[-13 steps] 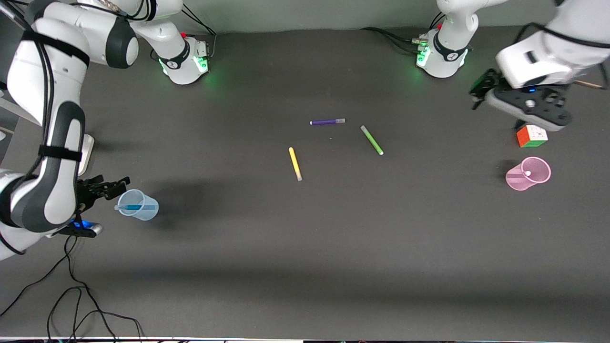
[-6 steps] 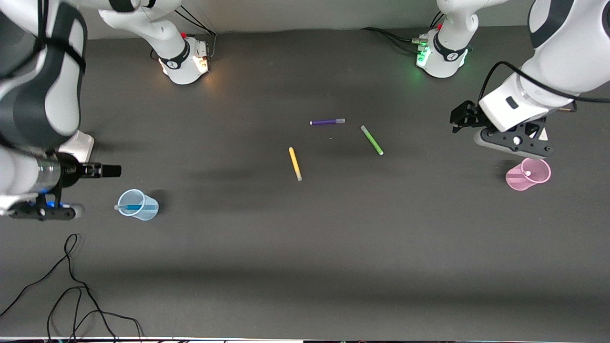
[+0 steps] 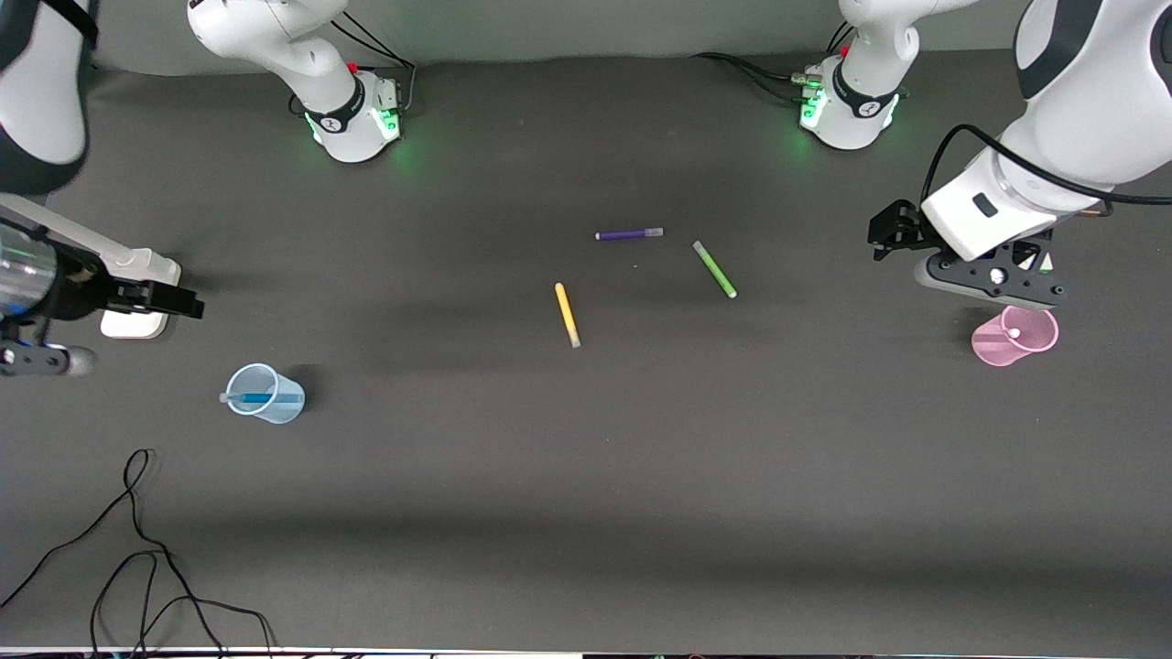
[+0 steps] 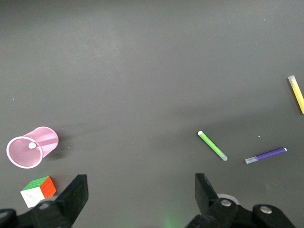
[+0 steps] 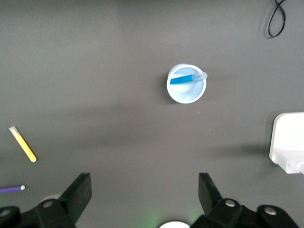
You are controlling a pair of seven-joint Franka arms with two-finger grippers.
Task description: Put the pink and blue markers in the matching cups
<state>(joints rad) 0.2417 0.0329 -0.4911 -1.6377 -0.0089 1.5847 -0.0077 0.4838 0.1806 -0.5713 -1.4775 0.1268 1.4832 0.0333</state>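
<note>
The blue marker (image 3: 264,398) stands tilted inside the pale blue cup (image 3: 267,394), toward the right arm's end of the table; it shows again as blue marker (image 5: 182,79) in blue cup (image 5: 186,84). The pink marker (image 3: 991,340) leans in the pink cup (image 3: 1016,335) at the left arm's end, and its white tip pokes out of the pink cup (image 4: 31,147). My right gripper (image 3: 183,303) hangs open and empty, up and away from the blue cup. My left gripper (image 3: 886,232) is open and empty beside the pink cup. Both gripper views, left gripper (image 4: 141,191) and right gripper (image 5: 144,191), show bare table between the fingers.
A purple pen (image 3: 629,234), a green pen (image 3: 714,269) and a yellow pen (image 3: 567,314) lie mid-table. A colour cube (image 4: 38,190) sits beside the pink cup, farther from the front camera. A white stand (image 3: 137,275) and loose black cables (image 3: 137,549) are at the right arm's end.
The right gripper has pulled up and away from the blue cup, which keeps the blue marker. The left arm has swung and come down over the cube beside the pink cup.
</note>
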